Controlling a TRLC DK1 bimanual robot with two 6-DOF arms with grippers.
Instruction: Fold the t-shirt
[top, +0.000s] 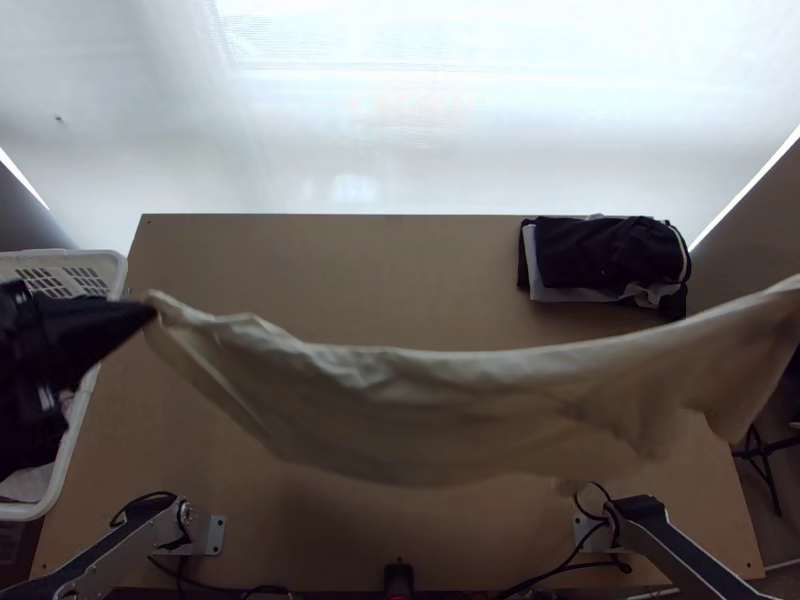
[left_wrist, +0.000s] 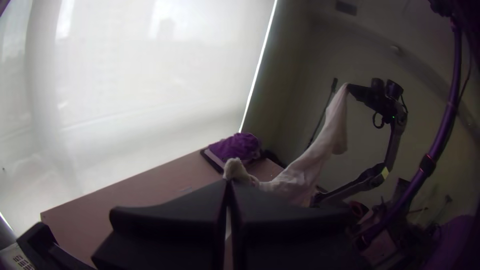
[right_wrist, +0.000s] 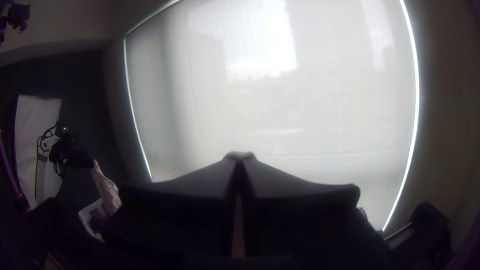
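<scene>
Fabric hung in the air over the light wooden table (top: 330, 255) – the cream t-shirt (top: 400, 400), drawn out into a long, wrinkled band. I pictured a clock laid over the tabletop, with twelve toward the pale window blind (top: 350, 130). The t-shirt ran from between nine and ten o'clock across to three, sagging in the middle, its lower edge dipping toward six.

At the nine-to-ten end, the left gripper (top: 150, 310) had its black fingers pinched together on one end of the cloth. Out past three o'clock, the right gripper (right_wrist: 240, 156) held the other end high, its two fingers closed at the tips on a bit of cloth.

Up at one to two o'clock, a stack of folded clothes (top: 610, 255) sat on the table, black on top with pale and grey layers below. Off the edge around nine stood a white basket (top: 118, 268) with slotted sides – some cloth lay in it. The mounting plates of the arms were fixed near seven and five o'clock, with black cables (top: 575, 565) looping beside them.
</scene>
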